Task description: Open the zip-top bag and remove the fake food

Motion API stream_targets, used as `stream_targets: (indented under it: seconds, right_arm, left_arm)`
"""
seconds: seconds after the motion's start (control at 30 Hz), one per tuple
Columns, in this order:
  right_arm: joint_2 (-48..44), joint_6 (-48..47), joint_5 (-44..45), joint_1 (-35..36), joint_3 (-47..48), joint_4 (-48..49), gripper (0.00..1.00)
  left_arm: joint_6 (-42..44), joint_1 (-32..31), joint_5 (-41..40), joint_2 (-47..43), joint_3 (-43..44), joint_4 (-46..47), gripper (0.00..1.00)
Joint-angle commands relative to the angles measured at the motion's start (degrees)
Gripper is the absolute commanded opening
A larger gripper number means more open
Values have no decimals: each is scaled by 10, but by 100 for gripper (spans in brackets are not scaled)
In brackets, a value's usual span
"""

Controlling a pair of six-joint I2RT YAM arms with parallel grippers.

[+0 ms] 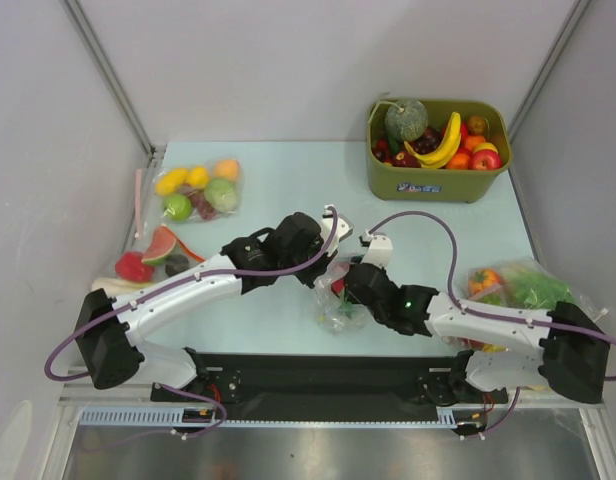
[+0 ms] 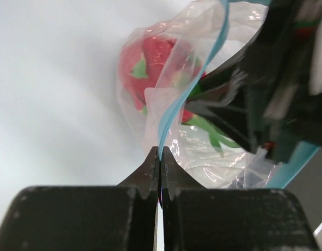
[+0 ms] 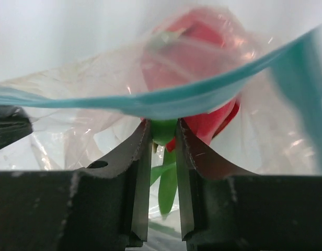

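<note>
In front of the green bin [image 1: 438,178], the zip-top bag [image 1: 338,305], mouth parted, is pinched by the left fingers [image 2: 149,175]; the fake food [image 3: 187,57], not yet removed, is nipped by the right fingers [image 3: 137,157].

At the upper right of the top view you have an olive-green bin [image 1: 428,182] on the pale table [image 1: 288,185], holding a green melon [image 1: 405,120], a yellow banana [image 1: 444,143] and red and orange fruits [image 1: 475,150]. At the upper left lies a clear bag of yellow, orange and green fruit [image 1: 198,190]. Below it, near the left edge, you see a watermelon slice [image 1: 160,246] beside a red piece [image 1: 134,267]. At the right edge sits another clear bag with leafy greens [image 1: 528,288].
</note>
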Motion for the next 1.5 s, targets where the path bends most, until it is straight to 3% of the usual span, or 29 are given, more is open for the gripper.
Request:
stream_targets:
  seconds: [0.0, 0.4, 0.83, 1.1, 1.47]
  right_arm:
    - [-65, -10, 30, -11, -3, 7, 0]
    - [-181, -7, -3, -63, -57, 26, 0]
    - [-66, -46, 17, -80, 23, 50, 0]
    - [-111, -67, 8, -86, 78, 21, 0]
    - [-215, -39, -63, -86, 85, -34, 0]
  left_arm:
    - [1, -5, -16, 1, 8, 12, 0]
    - [11, -25, -25, 2, 6, 15, 0]
    - [24, -81, -17, 2, -2, 25, 0]
    - [24, -93, -39, 16, 3, 16, 0]
    - [10, -94, -96, 34, 11, 3, 0]
